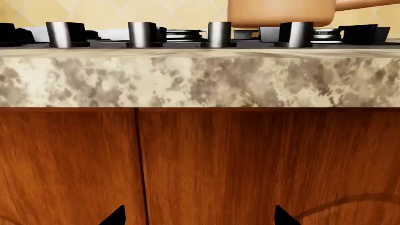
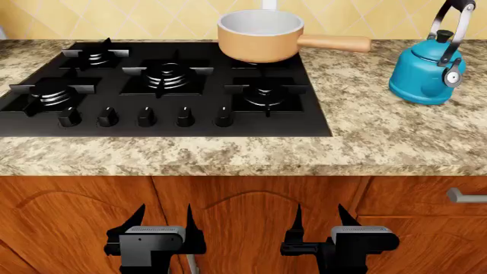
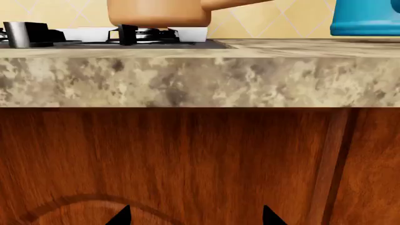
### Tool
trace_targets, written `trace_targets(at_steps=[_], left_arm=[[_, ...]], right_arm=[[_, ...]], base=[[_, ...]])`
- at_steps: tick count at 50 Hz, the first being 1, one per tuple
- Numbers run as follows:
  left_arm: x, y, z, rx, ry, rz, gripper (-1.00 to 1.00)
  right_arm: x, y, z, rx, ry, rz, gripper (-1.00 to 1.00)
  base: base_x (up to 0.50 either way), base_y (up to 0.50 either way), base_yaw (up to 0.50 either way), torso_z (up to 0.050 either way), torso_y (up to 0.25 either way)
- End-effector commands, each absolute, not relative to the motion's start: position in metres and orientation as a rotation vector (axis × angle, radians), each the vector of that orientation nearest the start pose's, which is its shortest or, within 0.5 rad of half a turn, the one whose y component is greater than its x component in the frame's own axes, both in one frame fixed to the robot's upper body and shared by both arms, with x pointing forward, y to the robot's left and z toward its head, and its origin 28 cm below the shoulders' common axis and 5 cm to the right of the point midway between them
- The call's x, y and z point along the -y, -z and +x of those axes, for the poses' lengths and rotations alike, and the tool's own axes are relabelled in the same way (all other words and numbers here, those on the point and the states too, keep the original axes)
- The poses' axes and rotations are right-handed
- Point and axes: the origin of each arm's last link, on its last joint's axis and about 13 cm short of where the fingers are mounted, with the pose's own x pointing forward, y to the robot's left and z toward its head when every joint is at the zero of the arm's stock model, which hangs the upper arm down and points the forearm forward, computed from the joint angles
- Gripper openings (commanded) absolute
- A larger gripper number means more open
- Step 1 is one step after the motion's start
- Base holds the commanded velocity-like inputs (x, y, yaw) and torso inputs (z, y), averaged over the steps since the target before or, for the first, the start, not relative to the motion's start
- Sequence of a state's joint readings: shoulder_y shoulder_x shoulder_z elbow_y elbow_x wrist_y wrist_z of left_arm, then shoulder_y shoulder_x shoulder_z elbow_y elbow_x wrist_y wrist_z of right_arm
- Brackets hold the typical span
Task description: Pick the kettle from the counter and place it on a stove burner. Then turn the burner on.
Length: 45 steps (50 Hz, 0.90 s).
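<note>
The teal-blue kettle (image 2: 426,71) stands upright on the granite counter (image 2: 380,131) to the right of the black cooktop; its base also shows in the right wrist view (image 3: 366,18). A medium burner (image 2: 265,93) with a black grate sits at the cooktop's front right, bare. My left gripper (image 2: 163,220) and right gripper (image 2: 320,220) are both open and empty, low in front of the wooden cabinet doors, below the counter's front edge. In the wrist views only the fingertips (image 1: 115,216) and fingertips (image 3: 122,216) show against the wood.
A tan saucepan (image 2: 263,34) with a long handle sits on the back right burner. A row of black knobs (image 2: 146,117) lines the cooktop's front. A larger burner (image 2: 167,74) is in the middle. A cabinet handle (image 2: 466,197) is at the right.
</note>
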State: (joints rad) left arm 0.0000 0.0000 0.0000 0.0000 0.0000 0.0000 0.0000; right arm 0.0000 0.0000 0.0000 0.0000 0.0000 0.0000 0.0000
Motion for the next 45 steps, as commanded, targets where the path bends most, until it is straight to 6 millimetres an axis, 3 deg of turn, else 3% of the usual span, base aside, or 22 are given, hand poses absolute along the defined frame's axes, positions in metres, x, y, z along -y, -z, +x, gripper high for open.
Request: trace_targets(at_steps=[1,13,45], left_arm=[[-0.2056,-0.0130,0.2100,0.003,0.001,0.000,1.00],[-0.2057,-0.0117,0.2106,-0.002,0.001,0.000,1.00],[-0.2048,-0.0124,0.2110,0.007,0.018,-0.005,1.00]], right_arm=[[0.0966,-0.0141,0.2090,0.006,0.004,0.003,1.00],[0.0963,-0.0121,0.2109,-0.001,0.021,-0.004,1.00],[0.0965,-0.0116,0.2109,0.002,0.020,-0.001,1.00]], base=[[0.00,0.00,0.00,0.000,0.000],[0.00,-0.03,0.00,0.000,0.000],[0.00,-0.48,0.00,0.000,0.000]])
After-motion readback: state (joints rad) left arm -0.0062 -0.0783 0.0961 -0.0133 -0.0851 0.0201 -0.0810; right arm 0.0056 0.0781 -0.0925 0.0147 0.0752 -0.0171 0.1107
